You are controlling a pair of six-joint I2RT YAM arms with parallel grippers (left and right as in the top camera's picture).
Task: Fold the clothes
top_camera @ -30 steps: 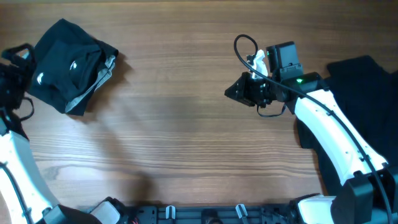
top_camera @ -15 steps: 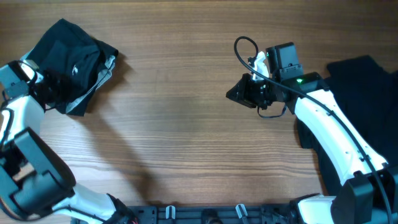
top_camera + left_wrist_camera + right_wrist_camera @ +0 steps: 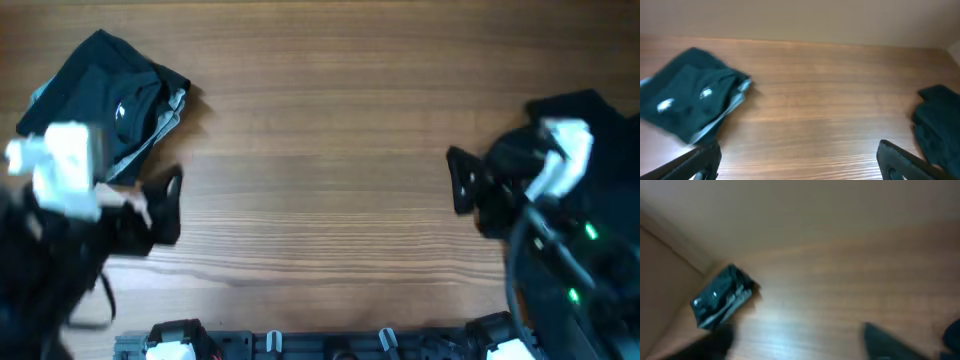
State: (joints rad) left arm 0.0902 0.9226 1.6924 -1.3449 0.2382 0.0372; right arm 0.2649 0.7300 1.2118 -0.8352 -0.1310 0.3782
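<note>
One of the clothes, a folded dark teal T-shirt [image 3: 105, 100] with a small white logo, lies at the table's far left, and shows too in the left wrist view [image 3: 690, 97] and the right wrist view [image 3: 722, 302]. More dark clothes [image 3: 590, 110] lie heaped at the right edge, partly under my right arm, and appear in the left wrist view [image 3: 937, 125]. My left gripper [image 3: 165, 208] [image 3: 800, 165] hovers open below the folded shirt, holding nothing. My right gripper [image 3: 465, 185] [image 3: 800, 345] is open and blurred, left of the heap, with nothing between its fingers.
The wooden table [image 3: 320, 150] stretches bare between the two garments. Both arms' bases and a rail of clips [image 3: 330, 342] line the front edge. A pale wall rises behind the table in the wrist views.
Both arms have risen higher above the table. The left gripper has left the folded shirt and stands open. The right gripper, shut near the table's middle right before, has opened and moved right.
</note>
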